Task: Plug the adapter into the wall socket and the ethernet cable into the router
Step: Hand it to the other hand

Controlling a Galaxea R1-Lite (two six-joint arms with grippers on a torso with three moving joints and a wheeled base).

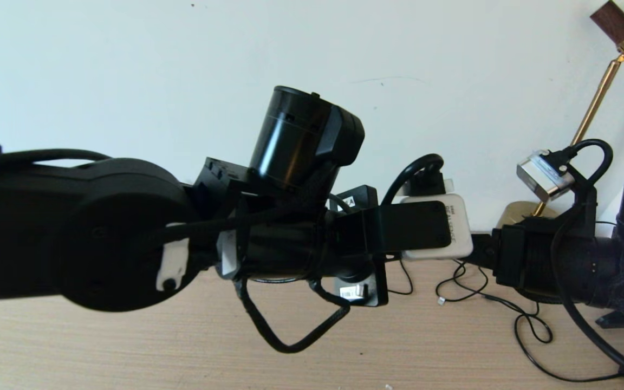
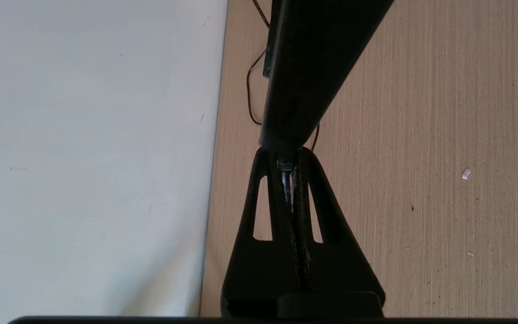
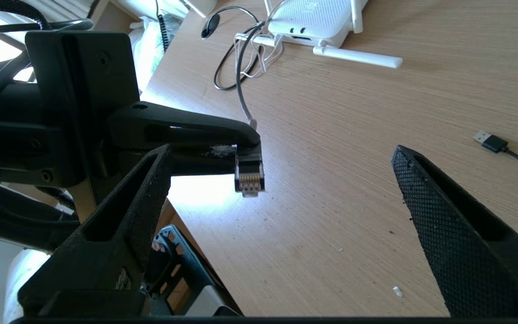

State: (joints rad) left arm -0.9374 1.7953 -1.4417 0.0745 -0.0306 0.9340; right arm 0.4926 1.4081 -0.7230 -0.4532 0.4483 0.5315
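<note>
My left gripper is shut on the clear clip connector of the ethernet cable. It holds the connector above the wooden table, gold contacts showing. From there the cable runs back toward the router, a flat white box with stick antennas lying at the table's far end. My right gripper is open just in front of the connector, one finger on each side of it and not touching it. In the head view both arms meet mid-frame close to the wall. The adapter and the wall socket are out of view.
A black USB plug with a thin cord lies on the table. Thin black cords loop near the wall under the right arm. A brass lamp stands at the back right. The table's edge drops off beside the left arm.
</note>
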